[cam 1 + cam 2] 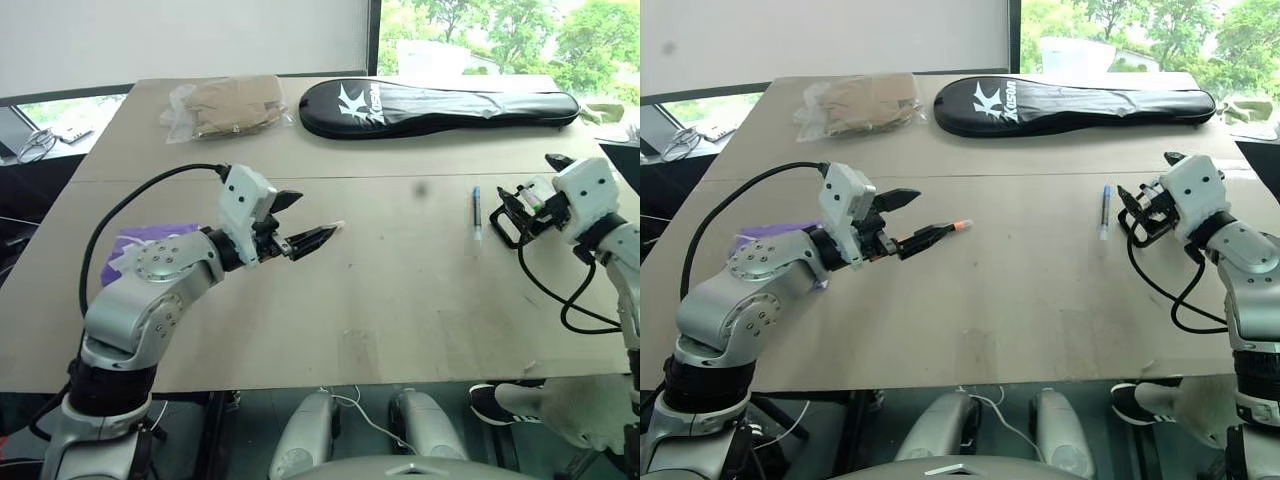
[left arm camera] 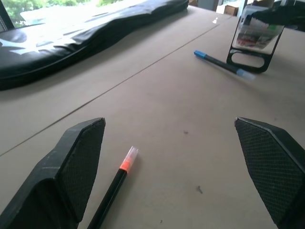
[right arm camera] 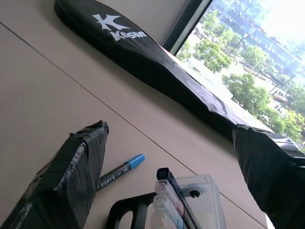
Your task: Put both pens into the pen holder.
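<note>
Left wrist view: orange-tipped pen (image 2: 116, 183) lies between left tool's (image 2: 178, 176) fingers (spread, released).

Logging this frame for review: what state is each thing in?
Left gripper: open, holding nothing.
Right gripper: open above the pen holder.
Orange-tipped pen: flat on the table, between the left fingers.
Blue-capped pen: flat on the table beside the holder.
Pen holder: upright, neither pen inside.
Racket bag: closed, lying flat.
</note>
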`<state>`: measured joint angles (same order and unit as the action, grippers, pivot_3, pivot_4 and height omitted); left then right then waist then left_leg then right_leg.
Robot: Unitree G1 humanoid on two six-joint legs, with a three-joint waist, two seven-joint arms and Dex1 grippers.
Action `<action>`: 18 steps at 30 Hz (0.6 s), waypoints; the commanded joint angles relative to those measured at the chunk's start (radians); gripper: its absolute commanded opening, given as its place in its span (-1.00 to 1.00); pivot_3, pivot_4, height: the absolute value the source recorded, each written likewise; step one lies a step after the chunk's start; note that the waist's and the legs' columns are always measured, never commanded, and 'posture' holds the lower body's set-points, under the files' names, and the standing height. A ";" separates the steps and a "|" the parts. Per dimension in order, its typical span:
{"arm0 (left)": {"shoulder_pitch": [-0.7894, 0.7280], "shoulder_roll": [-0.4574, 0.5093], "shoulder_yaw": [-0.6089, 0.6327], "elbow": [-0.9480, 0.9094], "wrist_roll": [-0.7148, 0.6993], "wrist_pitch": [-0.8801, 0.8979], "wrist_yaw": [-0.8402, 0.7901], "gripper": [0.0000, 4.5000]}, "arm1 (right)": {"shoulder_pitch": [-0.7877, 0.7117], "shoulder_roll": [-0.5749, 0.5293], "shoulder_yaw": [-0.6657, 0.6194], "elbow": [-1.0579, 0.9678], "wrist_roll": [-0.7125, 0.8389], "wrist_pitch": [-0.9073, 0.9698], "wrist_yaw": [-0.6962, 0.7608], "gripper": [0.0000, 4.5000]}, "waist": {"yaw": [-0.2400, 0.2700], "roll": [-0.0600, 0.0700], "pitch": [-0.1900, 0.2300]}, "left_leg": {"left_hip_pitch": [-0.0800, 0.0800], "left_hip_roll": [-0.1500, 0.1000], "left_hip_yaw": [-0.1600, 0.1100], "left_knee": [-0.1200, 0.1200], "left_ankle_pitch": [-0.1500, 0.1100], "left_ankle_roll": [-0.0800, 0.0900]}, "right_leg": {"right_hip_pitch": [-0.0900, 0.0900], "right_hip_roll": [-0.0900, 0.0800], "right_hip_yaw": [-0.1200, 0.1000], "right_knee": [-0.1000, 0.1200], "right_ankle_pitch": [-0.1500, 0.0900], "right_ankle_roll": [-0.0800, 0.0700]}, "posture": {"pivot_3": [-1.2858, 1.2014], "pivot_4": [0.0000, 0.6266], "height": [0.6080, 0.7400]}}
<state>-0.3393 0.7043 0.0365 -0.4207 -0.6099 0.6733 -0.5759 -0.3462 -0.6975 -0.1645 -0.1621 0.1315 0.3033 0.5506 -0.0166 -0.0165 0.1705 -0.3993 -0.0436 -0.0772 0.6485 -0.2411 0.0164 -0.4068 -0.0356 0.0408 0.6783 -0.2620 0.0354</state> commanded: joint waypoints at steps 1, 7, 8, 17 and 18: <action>0.014 -0.001 0.012 0.001 0.037 -0.057 -0.037 1.00 | -0.095 -0.016 0.062 -0.169 0.036 0.279 -0.002 0.96 | -0.001 0.000 0.000 | 0.000 0.000 0.000 0.000 0.000 0.000 | 0.000 0.000 0.000 0.000 0.000 0.000 | 0.03 -0.52 1.00; 0.036 -0.016 0.021 0.009 0.059 -0.076 -0.059 1.00 | -0.373 0.049 0.293 -0.257 -0.048 0.991 -0.172 0.96 | 0.005 0.000 0.000 | -0.002 0.000 -0.002 0.000 -0.001 0.001 | -0.001 -0.001 -0.002 -0.001 0.000 0.000 | 0.03 -0.52 1.00; 0.038 -0.020 0.023 0.008 0.060 -0.074 -0.059 1.00 | -0.429 0.101 0.291 -0.222 -0.029 1.066 -0.180 0.96 | 0.004 0.000 0.000 | -0.003 -0.001 -0.002 0.000 0.000 0.001 | -0.002 -0.002 -0.001 0.000 0.000 0.000 | 0.03 -0.52 1.00; 0.092 -0.036 0.048 -0.038 0.047 -0.050 -0.051 1.00 | -0.826 0.380 0.025 0.649 -0.081 1.031 -0.443 0.96 | 0.011 0.000 0.000 | -0.010 -0.004 -0.006 -0.001 0.001 -0.002 | -0.008 -0.004 -0.006 -0.001 0.000 -0.001 | 0.03 -0.52 1.00; 0.097 -0.039 0.053 -0.044 0.045 -0.048 -0.048 1.00 | -0.859 0.380 0.005 0.731 -0.080 1.008 -0.459 0.96 | 0.006 0.000 0.000 | -0.013 -0.005 -0.006 0.000 0.001 -0.002 | -0.011 -0.005 -0.007 -0.001 0.000 -0.001 | 0.03 -0.52 1.00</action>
<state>-0.2402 0.6693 0.0664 -0.4167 -0.5526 0.6301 -0.6271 -1.1540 -0.3113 -0.1118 0.4841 0.0534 1.3560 0.1227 -0.0110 -0.0167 0.1706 -0.4156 -0.0488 -0.0827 0.6495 -0.2398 0.0142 -0.4209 -0.0405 0.0347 0.6775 -0.2616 0.0349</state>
